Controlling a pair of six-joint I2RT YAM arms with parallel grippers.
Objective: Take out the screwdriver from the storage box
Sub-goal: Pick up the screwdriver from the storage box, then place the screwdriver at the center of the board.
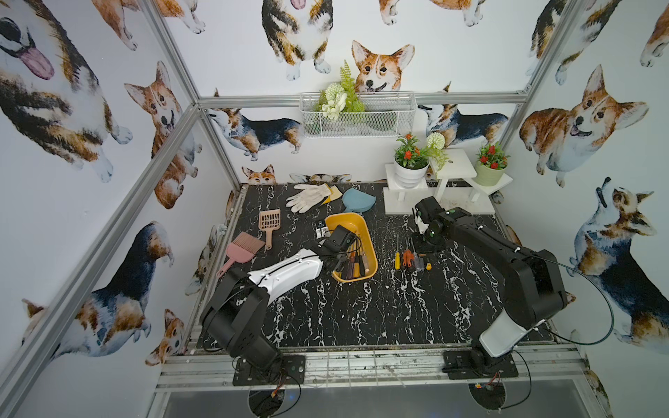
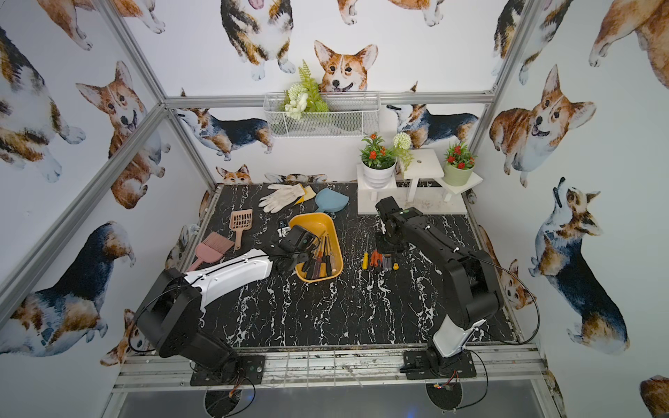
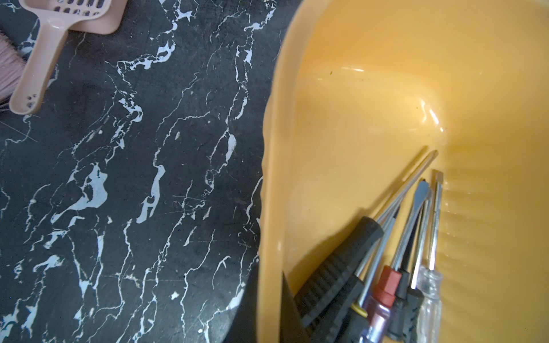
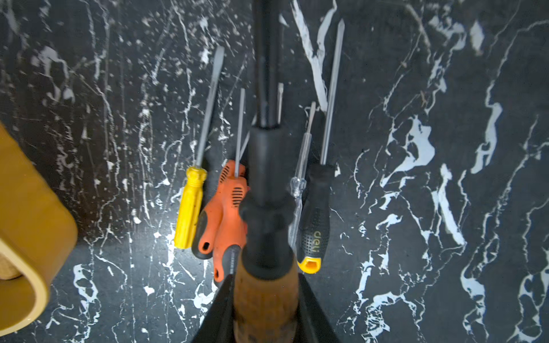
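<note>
Screwdrivers lie in storage box, wall clamped by left end effector; right end effector grips brown-handled screwdriver.

A yellow storage box sits on the black worktop, with several screwdrivers bunched at its near end. The left arm reaches over the box's left rim. Beside the box, loose screwdrivers lie in a row near the right arm.

The brand "deli" is being shown in yellow letters on the black-and-yellow screwdriver lying on the tabletop.
</note>
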